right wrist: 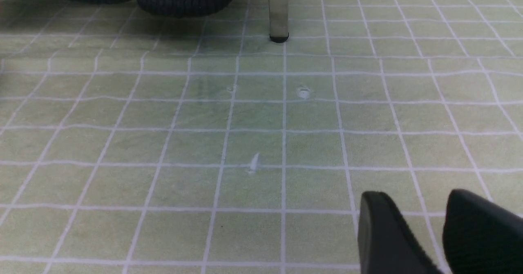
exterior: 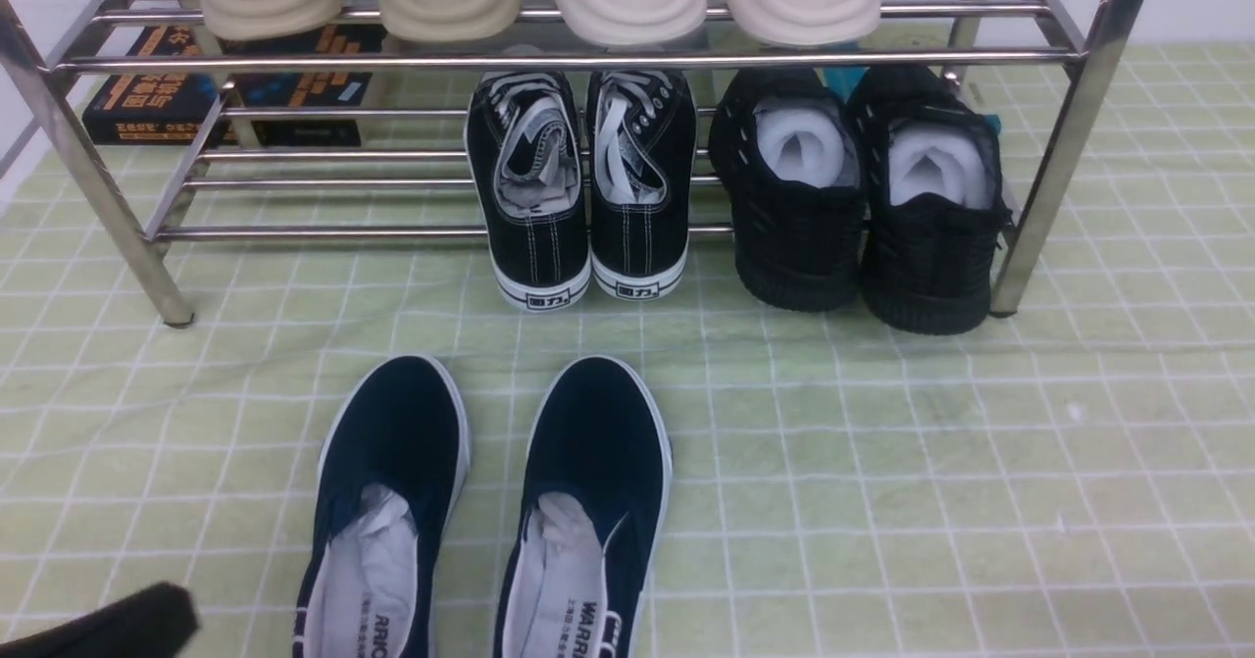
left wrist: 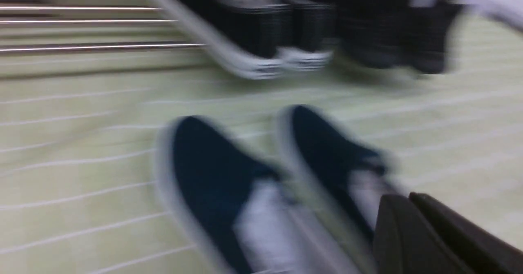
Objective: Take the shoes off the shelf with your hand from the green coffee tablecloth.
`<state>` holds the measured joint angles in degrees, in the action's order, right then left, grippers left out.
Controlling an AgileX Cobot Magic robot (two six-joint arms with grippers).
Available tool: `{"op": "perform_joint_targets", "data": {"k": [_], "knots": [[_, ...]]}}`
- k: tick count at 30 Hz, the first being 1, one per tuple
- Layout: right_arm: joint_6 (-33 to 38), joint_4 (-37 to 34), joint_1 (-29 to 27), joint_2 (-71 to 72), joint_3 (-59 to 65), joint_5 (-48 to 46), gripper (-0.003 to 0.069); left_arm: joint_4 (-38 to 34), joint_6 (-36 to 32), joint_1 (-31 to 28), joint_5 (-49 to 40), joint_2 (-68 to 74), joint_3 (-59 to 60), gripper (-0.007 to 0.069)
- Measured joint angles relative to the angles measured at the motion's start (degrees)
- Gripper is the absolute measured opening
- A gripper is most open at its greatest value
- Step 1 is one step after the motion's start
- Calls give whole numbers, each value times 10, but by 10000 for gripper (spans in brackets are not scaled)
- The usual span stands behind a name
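Green tablecloth (exterior: 882,442): shoes (exterior: 490,511) just beside left gripper (left wrist: 412,208) (jaws together, empty).

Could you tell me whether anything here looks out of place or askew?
Only mildly. The navy-blue canvas slip-ons with white soles lie on the pale-green gridded tablecloth in front of the chrome tube shoe rack, leaving its lower-left spot vacant. A dark book also lies behind the rack. Nothing appears spilled or damaged.
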<state>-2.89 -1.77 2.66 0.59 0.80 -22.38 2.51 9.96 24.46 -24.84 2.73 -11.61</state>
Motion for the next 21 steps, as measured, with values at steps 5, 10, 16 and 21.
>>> {"op": "perform_joint_targets", "data": {"k": [5,10,16,21], "knots": [[0,0,0,0,0,0,243,-4,-17,-148,4,-27,59,44],[0,0,0,0,0,0,243,-1,-11,-239,13,-31,101,50],[0,0,0,0,0,0,243,43,13,-251,26,-34,125,52],[0,0,0,0,0,0,243,57,19,-214,28,-34,125,54]]}}
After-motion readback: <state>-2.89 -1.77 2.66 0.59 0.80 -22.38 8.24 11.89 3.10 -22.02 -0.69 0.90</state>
